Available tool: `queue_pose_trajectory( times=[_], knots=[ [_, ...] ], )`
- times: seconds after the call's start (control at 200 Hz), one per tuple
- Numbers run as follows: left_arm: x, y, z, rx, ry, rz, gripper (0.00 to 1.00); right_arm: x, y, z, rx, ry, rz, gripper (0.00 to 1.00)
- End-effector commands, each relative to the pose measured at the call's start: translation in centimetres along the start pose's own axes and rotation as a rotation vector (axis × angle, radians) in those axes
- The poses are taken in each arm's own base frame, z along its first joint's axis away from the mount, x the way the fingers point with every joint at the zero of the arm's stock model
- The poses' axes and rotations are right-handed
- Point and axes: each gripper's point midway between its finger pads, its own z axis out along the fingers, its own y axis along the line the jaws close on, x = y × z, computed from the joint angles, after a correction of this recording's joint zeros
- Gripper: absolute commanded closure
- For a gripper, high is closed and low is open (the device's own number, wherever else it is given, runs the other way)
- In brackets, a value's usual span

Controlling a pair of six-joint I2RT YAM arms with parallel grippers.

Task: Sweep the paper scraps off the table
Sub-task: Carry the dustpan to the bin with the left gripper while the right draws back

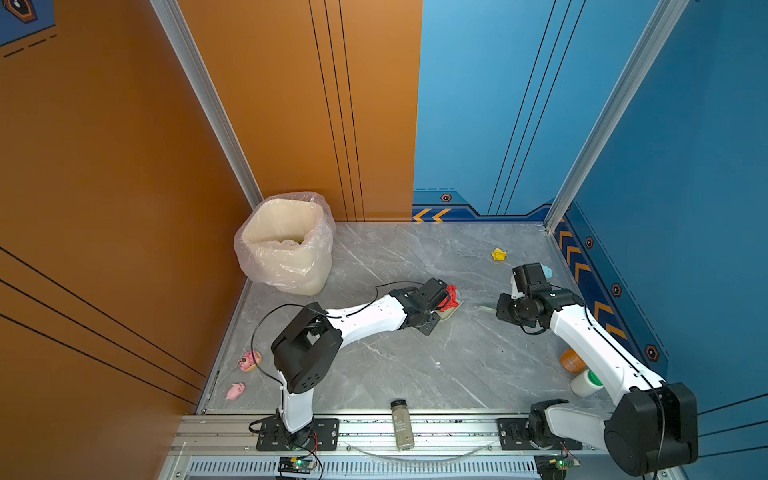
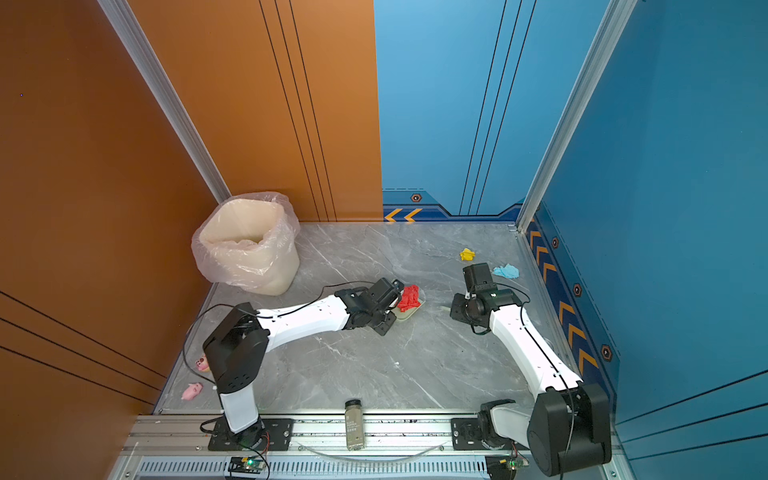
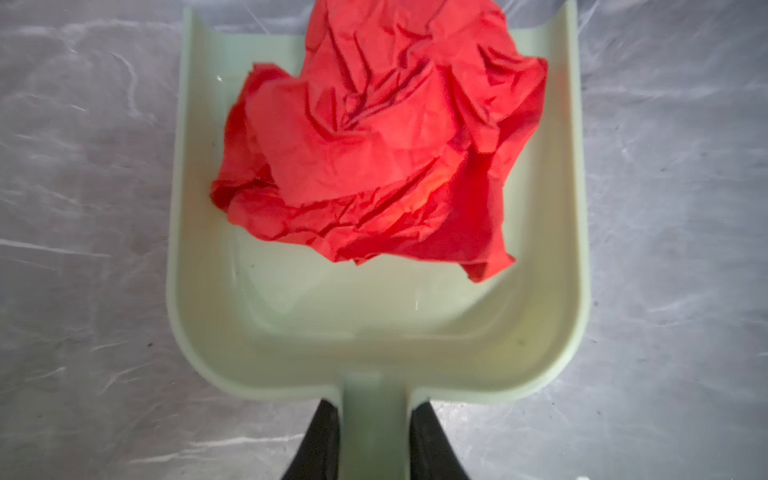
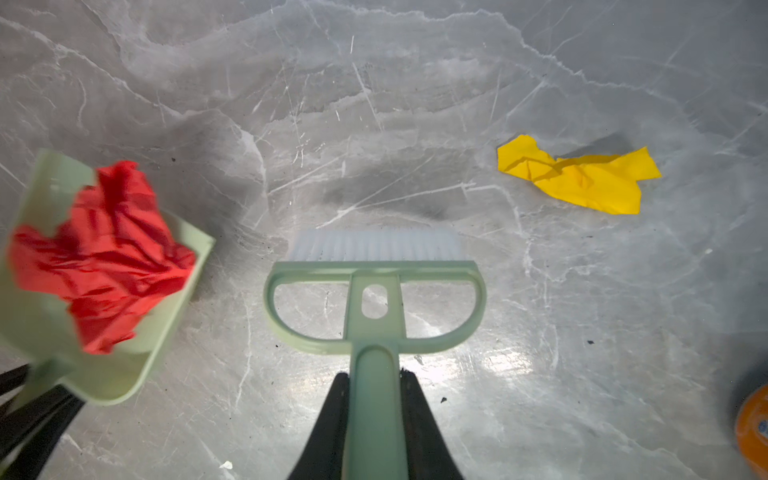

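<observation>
Left edge of your desk [image 1: 415, 361]: pink pig figurine [image 1: 236, 390] near the front, second pink figurine [image 1: 249, 360] just behind it. Bag-lined bin [image 1: 291, 270] stands in the back left corner.

Your left arm reaches from the front rail toward mid-desk. In the left wrist view, left claw [image 3: 376, 419] is clamped on the handle of the pale green dustpan [image 3: 374, 324], one finger on each side. Red scrap [image 3: 374, 145] sits inside the pan, crumpled, filling most of its width and running to the open mouth. Can't tell whether the pan's lip touches the desk.

Bottle [image 1: 402, 424] lies across the front rail, cap toward the desk.

Right of the pan and apart from it: green brush [image 4: 374, 268], white bristles pointing away from the wrist. Your right claw [image 4: 374, 395] is closed tight on its handle.

Yellow scrap [image 4: 582, 178] lies loose on bare desk, farther back than the brush, clear of the bristles. Light blue scrap [image 2: 506, 271] lies just right of the right wrist, near the right wall.

Front right, beside the right arm: orange container [image 1: 571, 360] and white jar with green lid [image 1: 585, 382].
</observation>
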Motion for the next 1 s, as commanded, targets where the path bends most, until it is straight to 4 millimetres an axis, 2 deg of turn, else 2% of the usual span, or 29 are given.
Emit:
queue_pose_trajectory(
  times=[0.0, 0.215, 0.446, 0.651, 0.996],
  knots=[
    [-0.2, 2.3, -2.1, -0.056, 0.003, -0.027, 1.0, -0.9, 0.6, -0.8, -0.043, -0.06, 0.017, 1.0],
    [-1.0, 5.3, -5.7, -0.048, -0.039, -0.131, 1.0, -0.9, 1.1, -1.4, -0.078, -0.068, 0.019, 1.0],
    [-1.4, 9.1, -10.2, -0.125, -0.09, -0.174, 1.0, -0.7, 1.3, -1.0, -0.088, -0.051, 0.017, 1.0],
    [-1.3, 13.0, -13.6, -0.174, -0.118, -0.253, 1.0, -0.9, 1.8, -0.7, -0.106, -0.041, 0.015, 1.0],
    [-1.8, 20.3, -20.3, -0.294, -0.229, -0.385, 1.0, -1.0, 2.0, -0.6, -0.108, -0.038, 0.013, 1.0]
  ],
)
